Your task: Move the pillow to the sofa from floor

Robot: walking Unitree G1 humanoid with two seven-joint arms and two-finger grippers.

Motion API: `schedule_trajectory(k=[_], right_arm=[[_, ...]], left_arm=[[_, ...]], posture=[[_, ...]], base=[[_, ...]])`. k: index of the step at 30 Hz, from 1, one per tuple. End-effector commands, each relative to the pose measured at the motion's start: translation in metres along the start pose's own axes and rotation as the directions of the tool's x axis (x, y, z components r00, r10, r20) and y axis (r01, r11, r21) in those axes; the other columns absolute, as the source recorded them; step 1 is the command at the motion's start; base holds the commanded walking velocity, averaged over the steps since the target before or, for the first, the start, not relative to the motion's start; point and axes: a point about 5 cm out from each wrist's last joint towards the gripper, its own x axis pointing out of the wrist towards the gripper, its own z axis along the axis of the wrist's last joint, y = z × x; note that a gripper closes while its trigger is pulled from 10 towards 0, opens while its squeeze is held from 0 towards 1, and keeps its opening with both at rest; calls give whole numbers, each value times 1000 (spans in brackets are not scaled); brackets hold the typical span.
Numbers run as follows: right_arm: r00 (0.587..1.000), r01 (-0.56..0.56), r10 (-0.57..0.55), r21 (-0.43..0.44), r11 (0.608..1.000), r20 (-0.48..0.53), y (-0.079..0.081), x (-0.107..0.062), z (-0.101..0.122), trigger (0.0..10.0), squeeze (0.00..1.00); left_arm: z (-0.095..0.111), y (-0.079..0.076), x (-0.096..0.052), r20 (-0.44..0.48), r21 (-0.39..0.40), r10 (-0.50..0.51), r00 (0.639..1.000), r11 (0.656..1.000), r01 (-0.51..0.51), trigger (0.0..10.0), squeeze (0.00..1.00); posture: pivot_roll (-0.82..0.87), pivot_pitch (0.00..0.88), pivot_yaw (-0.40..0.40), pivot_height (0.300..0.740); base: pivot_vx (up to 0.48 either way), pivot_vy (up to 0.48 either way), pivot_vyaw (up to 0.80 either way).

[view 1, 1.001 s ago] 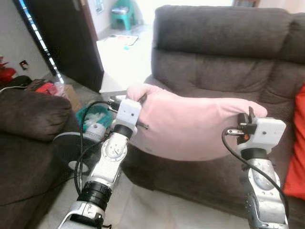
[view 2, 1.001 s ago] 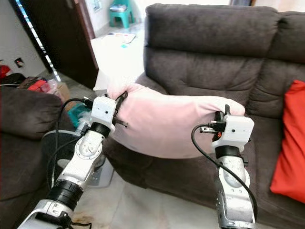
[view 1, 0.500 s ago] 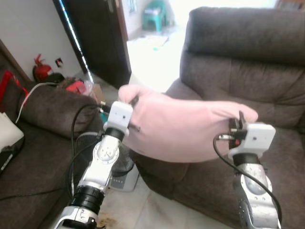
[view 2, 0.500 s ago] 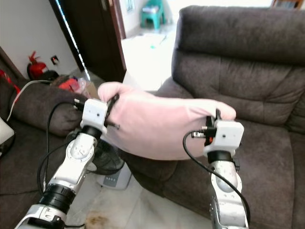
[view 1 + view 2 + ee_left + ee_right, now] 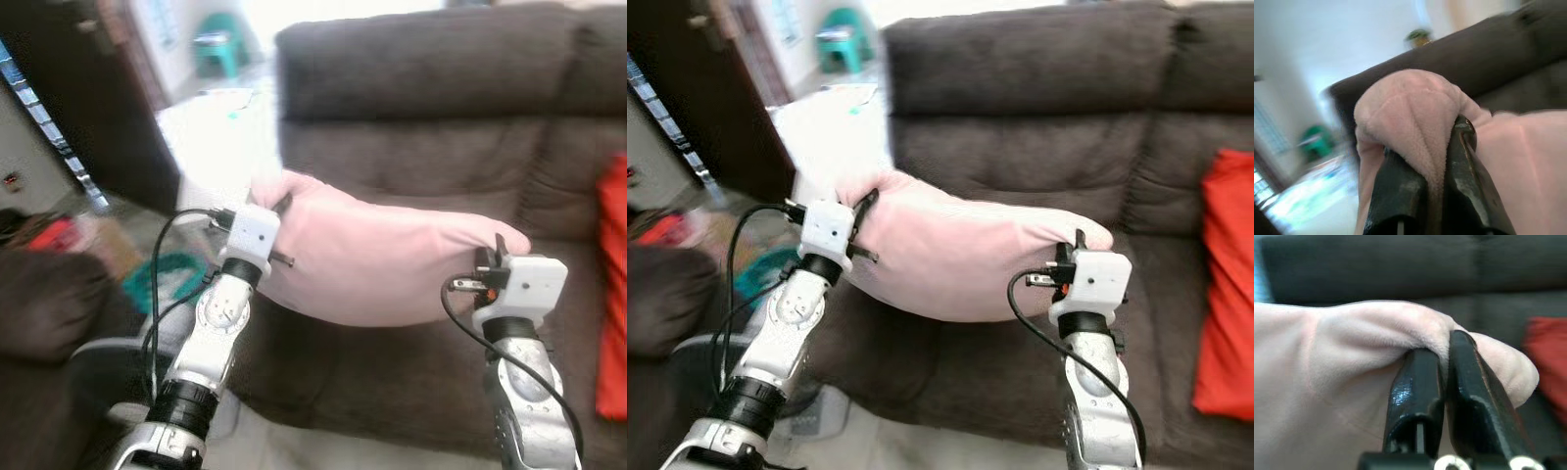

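left hand [image 5: 1432, 161] and right hand [image 5: 1442, 377] each pinch an end of the pink pillow [image 5: 382, 259], fingers pressed on fabric. pillow held up over the sofa [image 5: 411, 88] seat; red cushion [image 5: 1225, 284] at right.

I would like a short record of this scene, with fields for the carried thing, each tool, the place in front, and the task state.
carried thing: soft pink fabric pillow, held in the air between both arms
left tool: shut on the pillow's left corner
right tool: shut on the pillow's right corner
place in front: dark brown fabric sofa, its seat below the pillow
on sofa: red cushion at the right side
task state: pillow off the floor, not yet laid on the sofa
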Motion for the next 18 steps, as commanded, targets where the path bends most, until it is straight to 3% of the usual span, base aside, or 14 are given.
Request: schedule_trajectory(k=[1,16,18], right_arm=[[997,-31,29,22,999,77,10,5,15,10000,0],[994,-48,50,-20,999,97,13,7,19,10000,0],[994,-51,53,-20,999,96,13,7,18,10000,0]], left_arm=[[5,18,1,33,26,47,998,999,-48,10000,0],[5,19,1,26,26,55,998,998,-55,10000,0],[5,19,1,25,26,55,998,998,-55,10000,0]], posture=[[-63,0,96,740],[-59,0,89,740],[-59,0,89,740]], base=[[259,0,0],[257,0,0],[259,0,566]])
